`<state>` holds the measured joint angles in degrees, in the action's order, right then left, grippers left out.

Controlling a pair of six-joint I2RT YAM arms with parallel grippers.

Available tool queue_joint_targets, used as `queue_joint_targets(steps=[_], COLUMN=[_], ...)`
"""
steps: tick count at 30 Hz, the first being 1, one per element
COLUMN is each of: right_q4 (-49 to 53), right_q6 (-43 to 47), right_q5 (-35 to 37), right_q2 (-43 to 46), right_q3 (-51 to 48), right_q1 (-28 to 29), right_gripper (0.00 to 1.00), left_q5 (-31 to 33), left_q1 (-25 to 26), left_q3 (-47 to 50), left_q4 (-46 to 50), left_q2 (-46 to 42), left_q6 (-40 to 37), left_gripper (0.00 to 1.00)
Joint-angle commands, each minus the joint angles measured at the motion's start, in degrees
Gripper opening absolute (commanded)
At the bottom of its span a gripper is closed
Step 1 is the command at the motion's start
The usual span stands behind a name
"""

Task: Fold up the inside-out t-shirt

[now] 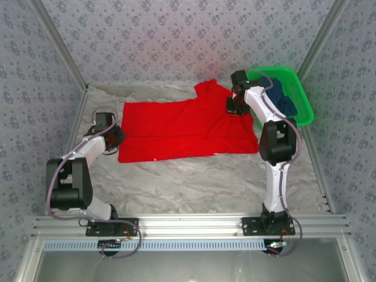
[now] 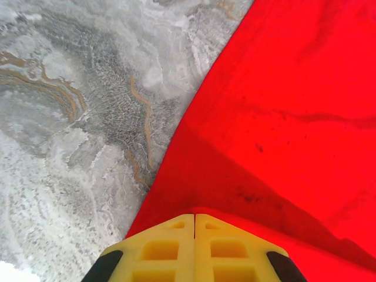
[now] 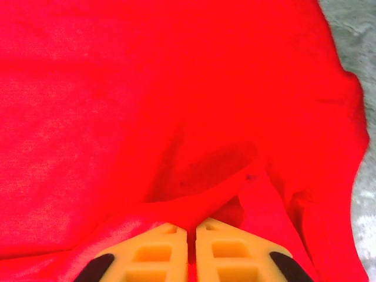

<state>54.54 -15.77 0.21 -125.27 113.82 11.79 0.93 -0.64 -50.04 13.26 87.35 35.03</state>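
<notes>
The inside-out t-shirt (image 1: 182, 129) is bright red and lies spread flat across the marble table, with one sleeve pointing toward the back. At the shirt's left edge, my left gripper (image 1: 117, 136) is shut, and the yellow tips (image 2: 194, 215) pinch the cloth edge (image 2: 282, 117) right beside bare table. My right gripper (image 1: 235, 107) is low over the shirt's far right part, near the sleeve. Its jaws (image 3: 191, 226) stand a hair apart with a raised fold of red cloth (image 3: 147, 88) caught between them.
A green basket (image 1: 302, 97) stands at the back right, just beyond the right arm, with a dark navy garment (image 1: 282, 97) in it. Bare marble table (image 1: 194, 182) lies between the shirt and the arm bases. Patterned walls close in the sides and back.
</notes>
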Motion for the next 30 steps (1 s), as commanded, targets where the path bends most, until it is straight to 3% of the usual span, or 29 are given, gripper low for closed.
queue_joint_targets(steps=[1,5,8,10,14,17,21,30], right_q4=[0.0,0.0,1.1,-1.5,-13.2,-18.1,-21.5,-22.3], right_q6=[1.2,0.8,2.2,2.3,-1.8,-4.6,-6.3,-6.9], right_q5=[-1.3,-4.1,-3.4,-3.4,-12.8,-16.0,-18.1,-18.0], right_q2=[-4.3,-8.1,-6.3,-1.3,10.4,14.1,13.2,8.4], right_q3=[4.7,10.3,10.6,2.8,-20.3,-28.6,-31.2,-30.5], right_q1=[0.1,-0.2,-0.2,0.0,0.5,0.9,0.9,0.6], right_gripper=[0.21,0.32,0.35,0.36,0.40,0.43,0.44,0.39], left_q5=[-0.1,0.3,2.2,3.5,4.7,1.0,-3.2,-3.2], left_q1=[-0.3,-0.3,-0.3,-0.4,-0.4,0.1,1.1,1.5], left_q3=[-2.0,-4.3,-6.0,-6.4,-3.7,0.5,4.0,4.7], left_q4=[-3.3,-4.7,-4.8,-4.8,-6.3,-8.3,-8.3,-4.8], left_q2=[3.1,6.8,7.5,6.8,2.5,-1.9,-5.8,-11.3], left_q6=[0.1,0.5,-0.1,-0.5,0.6,2.4,3.2,2.0], left_gripper=[0.00,0.06,0.23,0.32,0.47,0.58,0.63,0.63])
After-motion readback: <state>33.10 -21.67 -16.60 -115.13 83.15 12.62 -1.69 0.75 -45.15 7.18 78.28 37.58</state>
